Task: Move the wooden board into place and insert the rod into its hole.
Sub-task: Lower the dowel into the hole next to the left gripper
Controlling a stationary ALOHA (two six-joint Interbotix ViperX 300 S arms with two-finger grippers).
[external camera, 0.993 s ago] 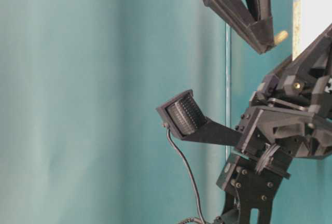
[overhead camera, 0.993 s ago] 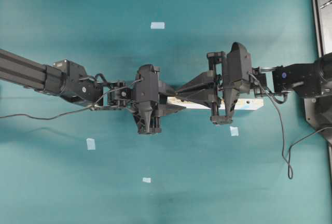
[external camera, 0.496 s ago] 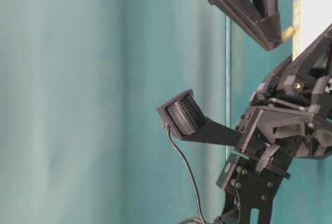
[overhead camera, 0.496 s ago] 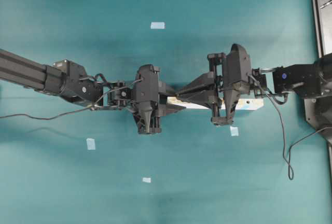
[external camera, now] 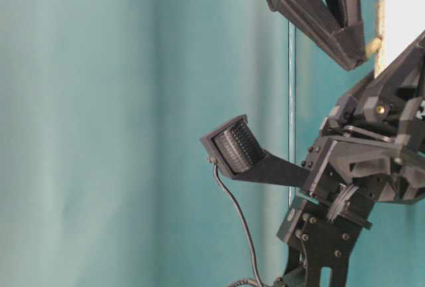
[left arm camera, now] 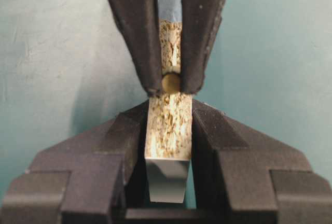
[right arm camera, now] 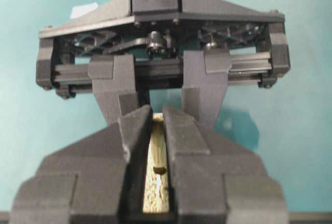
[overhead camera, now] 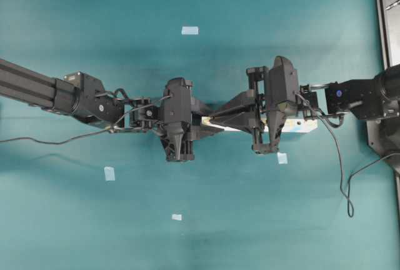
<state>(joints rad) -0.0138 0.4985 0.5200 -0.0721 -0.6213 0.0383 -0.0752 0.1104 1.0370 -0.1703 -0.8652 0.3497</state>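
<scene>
The wooden board (overhead camera: pixel 294 126) stands on its long edge between both arms. In the left wrist view my left gripper (left arm camera: pixel 168 115) is shut on the near end of the board (left arm camera: pixel 168 130). My right gripper (left arm camera: pixel 171 86) comes from the far side, shut on the rod (left arm camera: pixel 171 83), whose round end sits on the board's speckled top edge. A blue patch (left arm camera: pixel 169 6) shows farther along. In the right wrist view the rod (right arm camera: pixel 156 141) lies between my right gripper's (right arm camera: pixel 157 112) fingers, next to the dark hole (right arm camera: pixel 160 170). At table level the rod tip (external camera: pixel 374 46) touches the board (external camera: pixel 402 8).
Small pale blue tape squares lie on the teal table: one at the back (overhead camera: pixel 189 30), one at the left front (overhead camera: pixel 109 173), one at the front (overhead camera: pixel 177 217) and one beside the board (overhead camera: pixel 282 157). A black frame (overhead camera: pixel 384 7) runs along the right edge.
My right gripper has moved left and closer to the board with the rod, so the rod tip now meets the board's edge. The left gripper and the board have stayed put.
</scene>
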